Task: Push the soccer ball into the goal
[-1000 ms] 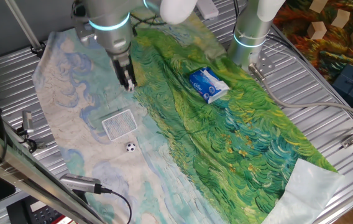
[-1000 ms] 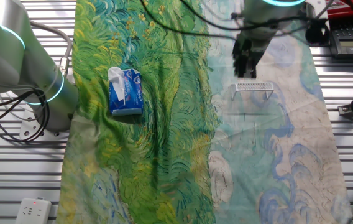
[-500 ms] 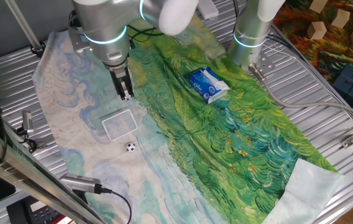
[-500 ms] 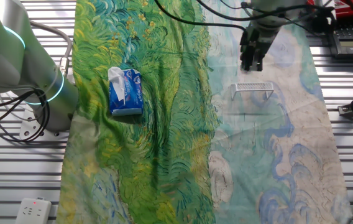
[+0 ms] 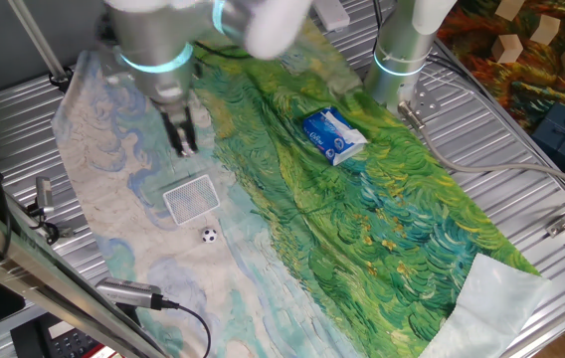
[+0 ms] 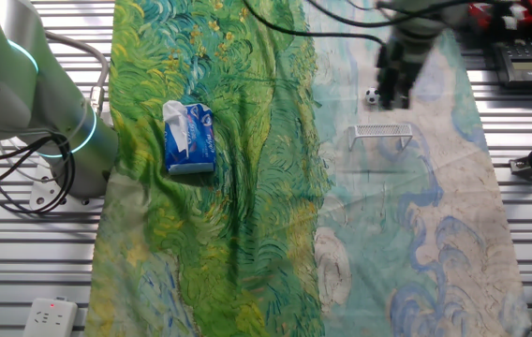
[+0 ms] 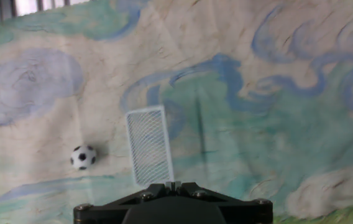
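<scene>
The soccer ball [image 5: 209, 236] is a tiny white ball with black patches on the pale part of the cloth; it also shows in the other fixed view [image 6: 371, 95] and the hand view [image 7: 84, 157]. The goal [image 5: 191, 198] is a small white mesh frame next to the ball, seen too in the other fixed view [image 6: 383, 131] and the hand view [image 7: 150, 145]. My gripper [image 5: 181, 141] hangs above the cloth behind the goal, apart from ball and goal, fingers shut and empty [image 6: 396, 92] [image 7: 172, 185].
A blue-and-white packet [image 5: 331, 135] lies on the green part of the painted cloth. A second arm's base [image 5: 403, 60] stands at the table's far side. Cables and a small device [image 5: 128, 292] lie near the front edge.
My gripper has moved sideways over the cloth, away from the green part toward the pale side, uncovering the ball in the other fixed view. Ball and goal have not moved.
</scene>
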